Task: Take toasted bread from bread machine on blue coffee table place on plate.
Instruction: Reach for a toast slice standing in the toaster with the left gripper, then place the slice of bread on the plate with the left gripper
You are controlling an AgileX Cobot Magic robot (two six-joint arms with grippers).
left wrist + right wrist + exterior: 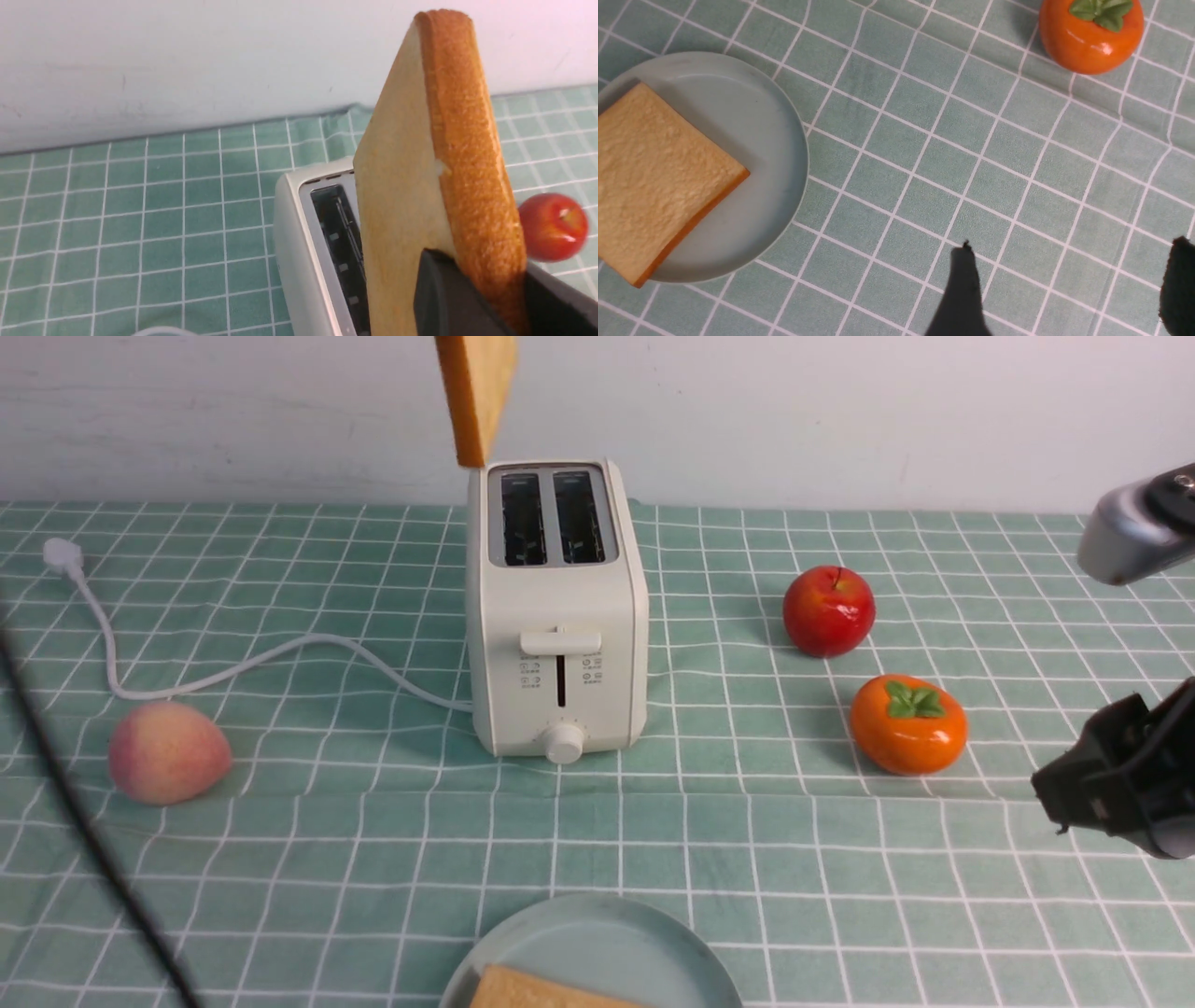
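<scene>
The cream-white bread machine point(556, 616) stands mid-table on the mint-green checked coffee table point(373, 859); both slots look empty. One slice of toasted bread point(476, 387) hangs above the toaster's back left corner, held from above by my left gripper, which is out of the front view. In the left wrist view the left gripper point(481, 289) is shut on that slice point(434, 154) over the toaster point(303, 233). The second slice point(546, 991) lies on the pale blue-green plate point(607, 933) at the front edge; both show in the right wrist view point(654, 177) point(775, 140). My right gripper point(1069, 261) is open and empty above bare cloth.
A red apple point(828, 610) and an orange persimmon point(907, 723) sit right of the toaster. A peach point(168, 751) lies at the left, near the white power cord point(233, 667) and its plug point(62, 556). A dark cable point(84, 831) crosses the front left.
</scene>
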